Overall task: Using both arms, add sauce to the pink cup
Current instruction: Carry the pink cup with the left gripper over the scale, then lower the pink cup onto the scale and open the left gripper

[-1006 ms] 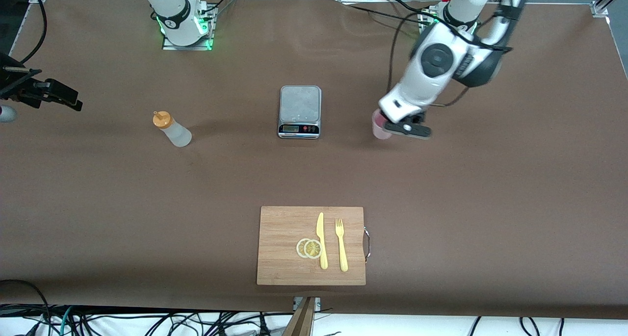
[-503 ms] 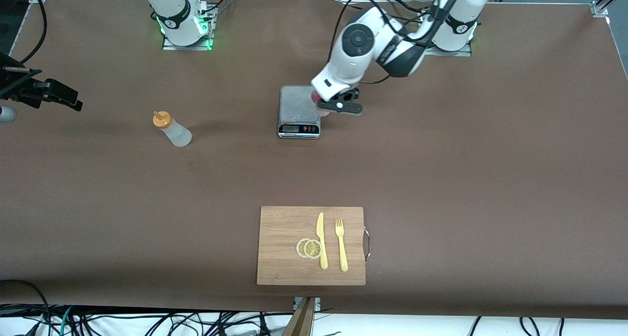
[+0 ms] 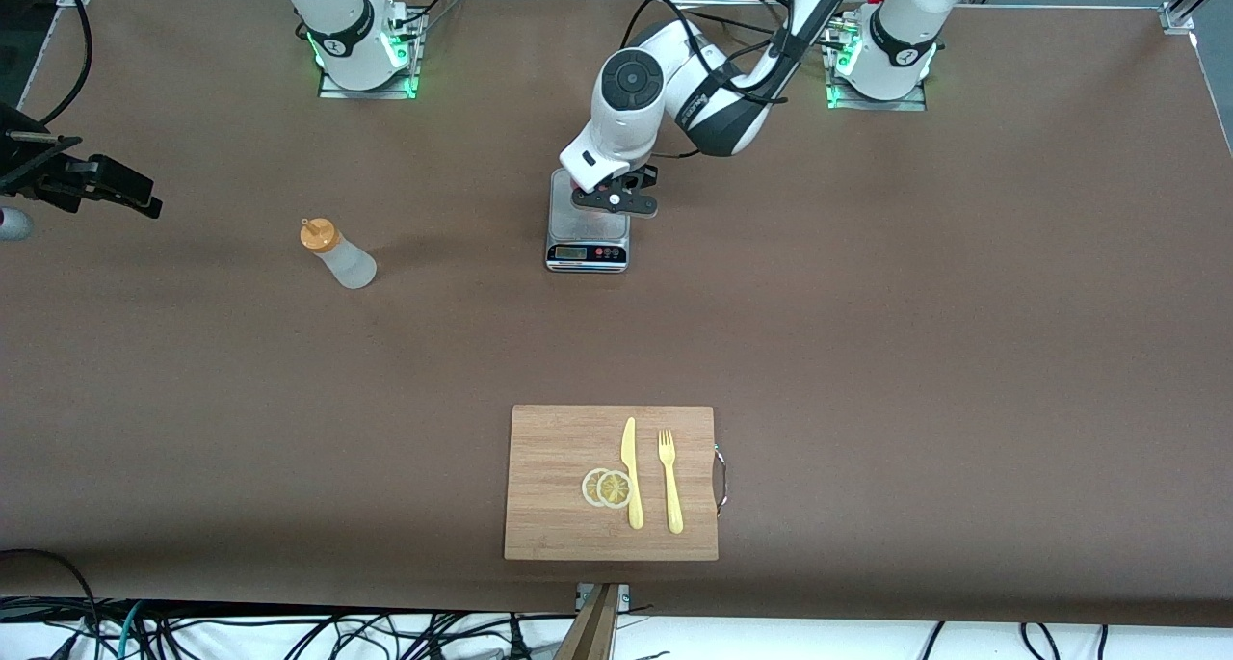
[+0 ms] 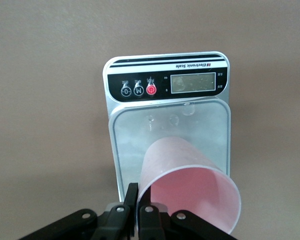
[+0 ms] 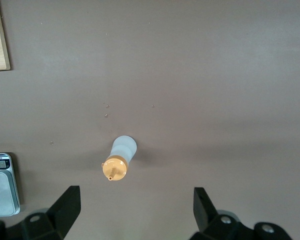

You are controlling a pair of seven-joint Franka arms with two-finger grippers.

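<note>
I am judging the task as early: I am holding the cup (image 4: 190, 192) by its rim in the left gripper (image 4: 137, 212), fingers pinched tight, over the scale (image 3: 589, 219) near the table's (image 3: 963, 352) base-side edge. Still to do: set it down, fetch the sauce (image 3: 336, 252), squeeze. The right gripper (image 5: 135, 210) is waiting wide open over the right arm's end, above the bottle.

Count: one table, one board (image 3: 559, 448), one scale, one sauce, one cup, one knife (image 3: 631, 472), one fork (image 3: 669, 482), two lemon slices (image 3: 607, 488).

We see the left gripper (image 4: 137, 212) pinching the pink cup (image 4: 190, 192) by its rim, apparently just above the scale (image 4: 167, 92).
</note>
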